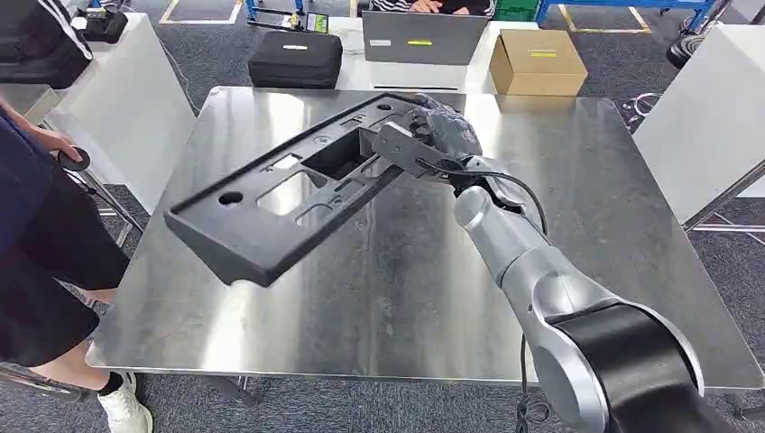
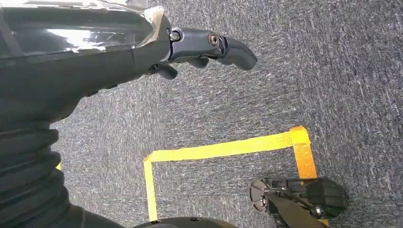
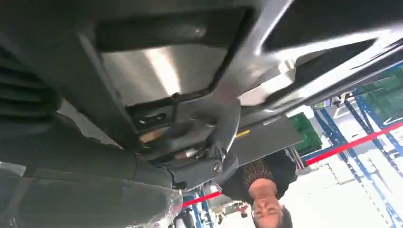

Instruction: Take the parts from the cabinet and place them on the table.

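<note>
Hanging over grey carpet, left hand (image 2: pixel 209 47) holds nothing, fingers nearly straight, hand open; yellow floor tape (image 2: pixel 223 149) lies on the carpet past its fingertips. In the head view a person (image 1: pixel 36 225) in dark clothes stands at the table's left edge, well left of the right hand. Long black plastic part (image 1: pixel 289 194) stretches from the right hand out to the left and toward the robot, tilted, its left end in the air well above the metal table (image 1: pixel 406 298), its far end up at the hand. Right hand (image 1: pixel 433 140) grips that far end, fingers wrapped over the part's rim; the right wrist view shows the fingers (image 3: pixel 223 128) hooked through an opening in the part. Beyond the right hand: black case (image 1: pixel 295 59), laptop (image 1: pixel 424 38), cardboard box (image 1: pixel 537 61) to its right.
</note>
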Robot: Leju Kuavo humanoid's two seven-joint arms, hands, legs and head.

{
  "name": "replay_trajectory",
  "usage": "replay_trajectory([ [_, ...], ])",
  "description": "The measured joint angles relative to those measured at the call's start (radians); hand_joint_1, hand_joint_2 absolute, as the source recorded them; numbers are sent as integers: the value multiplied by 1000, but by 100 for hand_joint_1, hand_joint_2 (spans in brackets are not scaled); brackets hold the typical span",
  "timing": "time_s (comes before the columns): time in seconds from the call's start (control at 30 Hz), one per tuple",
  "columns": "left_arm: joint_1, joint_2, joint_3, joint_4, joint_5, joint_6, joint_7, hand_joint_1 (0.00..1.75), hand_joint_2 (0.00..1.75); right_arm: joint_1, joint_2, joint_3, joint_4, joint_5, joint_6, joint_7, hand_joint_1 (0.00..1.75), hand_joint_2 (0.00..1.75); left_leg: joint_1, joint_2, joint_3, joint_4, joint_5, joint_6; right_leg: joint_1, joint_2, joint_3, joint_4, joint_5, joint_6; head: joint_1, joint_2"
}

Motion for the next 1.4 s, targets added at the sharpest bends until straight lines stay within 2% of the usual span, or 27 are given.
replay_trajectory([
  [0.13,0,0,0,0,0,-2,0,0,175,-1,1,0,0,-23,31,9,0,0,0,0,0,0,0,0,0,0,0,0,0,0,0,0],
  [0.53,0,0,0,0,1,-2,2,0,175,-18,20,-58,0,-195,153,-31,0,0,0,0,0,0,0,0,0,0,0,0,0,0,0,0],
  [0.77,0,0,0,0,2,0,3,0,175,-23,33,-76,0,-211,159,-31,0,0,0,0,0,0,0,0,0,0,0,0,0,0,0,0],
  [0.83,0,0,0,0,3,0,3,0,175,-23,35,-86,0,-275,215,-33,0,0,0,0,0,0,0,0,0,0,0,0,0,0,0,0],
  [0.9,0,0,0,0,5,0,3,0,175,-22,43,-147,0,-441,331,-23,0,0,0,0,0,0,0,0,0,0,0,0,0,0,0,0],
  [0.97,0,0,0,0,8,1,5,0,175,-27,57,-227,0,-515,346,15,0,0,0,0,0,0,0,0,0,0,0,0,0,0,0,0],
  [1.07,0,0,0,0,14,2,6,0,175,-37,65,-265,4,-498,333,91,0,0,0,1,0,0,0,0,0,0,0,0,0,0,1,0],
  [1.23,0,0,0,0,14,2,6,0,175,-39,76,-293,5,-496,335,106,0,0,0,0,0,0,0,0,0,0,0,0,0,0,0,0],
  [1.27,0,0,0,0,14,2,7,0,175,-42,78,-297,6,-497,359,130,0,0,0,0,0,0,0,0,0,0,0,0,0,0,0,0],
  [1.37,0,0,0,0,5,-3,6,0,175,-48,80,-324,13,-580,497,212,0,0,0,1,0,0,0,0,0,0,-1,0,0,0,0,0],
  [1.4,0,0,0,0,3,-3,6,0,175,-49,84,-337,14,-571,501,252,0,0,0,0,0,0,0,0,0,0,0,0,0,0,0,0],
])
